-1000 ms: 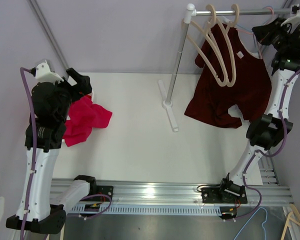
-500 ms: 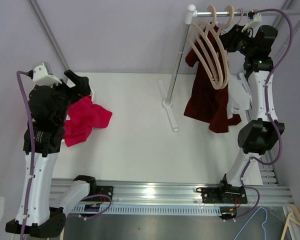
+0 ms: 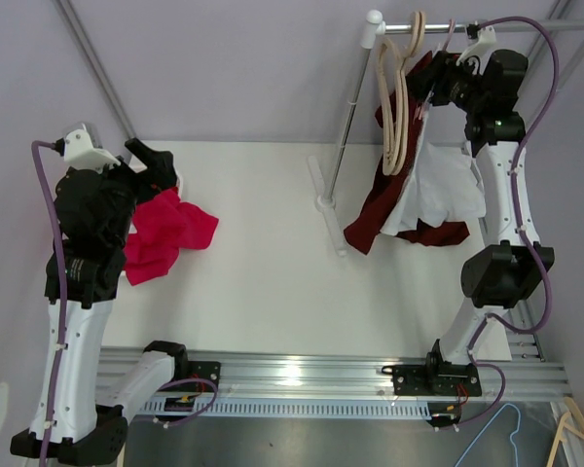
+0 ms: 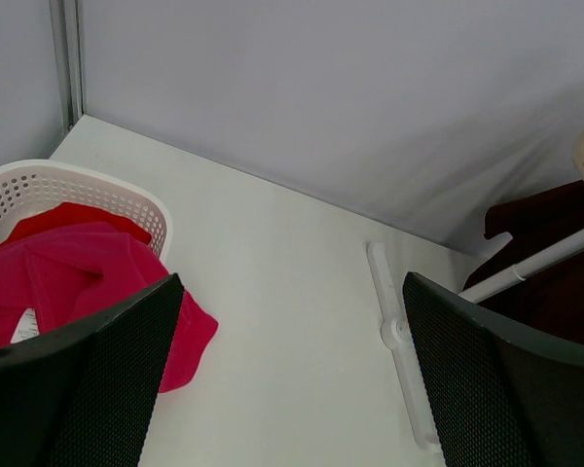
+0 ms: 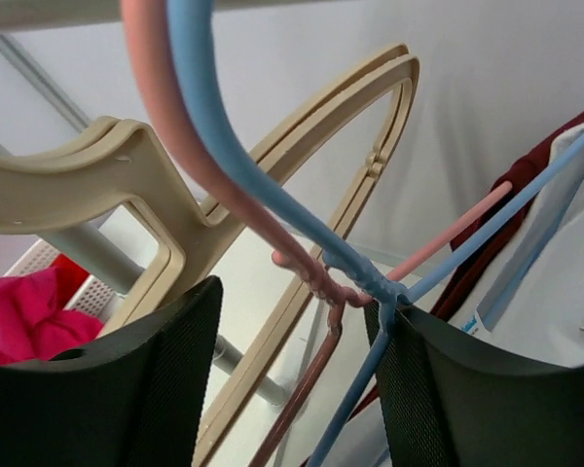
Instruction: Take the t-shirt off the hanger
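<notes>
A dark red t-shirt [image 3: 370, 216] and a white t-shirt [image 3: 438, 190] hang from the rail [image 3: 487, 25] at the back right. In the right wrist view a pink wire hanger [image 5: 316, 282] and a blue wire hanger [image 5: 273, 199] run between the fingers of my right gripper [image 5: 297, 321]. The jaws stand apart around both twisted necks, and the blue neck lies against the right finger. From above, that gripper [image 3: 436, 86] sits just under the rail. My left gripper [image 4: 292, 321] hangs open and holds nothing, far left above the table.
Several beige hangers [image 3: 397, 97] hang left of the shirts. The rack's post and white foot [image 3: 328, 204] stand mid-table. A white basket [image 4: 39, 190] at the far left holds a pink garment [image 3: 170, 233]. More hangers lie at the bottom right [image 3: 569, 433].
My right gripper slid left along the rail and its jaws spread apart. The shirts swung left, the white one came into view, and the beige hangers turned edge-on. The left arm stayed put.
</notes>
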`<state>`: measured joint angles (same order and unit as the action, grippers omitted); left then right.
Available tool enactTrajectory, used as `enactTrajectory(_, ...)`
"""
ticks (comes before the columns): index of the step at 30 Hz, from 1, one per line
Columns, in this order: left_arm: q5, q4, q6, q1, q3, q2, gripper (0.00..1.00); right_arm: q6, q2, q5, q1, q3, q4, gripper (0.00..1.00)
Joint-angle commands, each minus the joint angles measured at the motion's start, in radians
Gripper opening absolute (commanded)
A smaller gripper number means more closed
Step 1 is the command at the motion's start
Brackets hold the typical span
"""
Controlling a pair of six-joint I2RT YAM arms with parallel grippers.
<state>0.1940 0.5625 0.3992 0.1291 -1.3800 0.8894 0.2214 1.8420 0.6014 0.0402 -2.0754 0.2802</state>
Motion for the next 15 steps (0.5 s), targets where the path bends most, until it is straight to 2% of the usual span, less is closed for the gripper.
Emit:
enactTrajectory(1, -0.016, -0.027, -0.014, 0.012, 0.006, -0.009, 0.99, -0.042, -0.072, -0.083, -0.002, -0.006, 0.024, 0.66)
enactTrajectory(15, -0.024, -0.027, -0.013, 0.018, 0.009, -0.010, 0.99, -0.068, -0.265, -0.170, -0.008, 0.104, 0.120, 0.70)
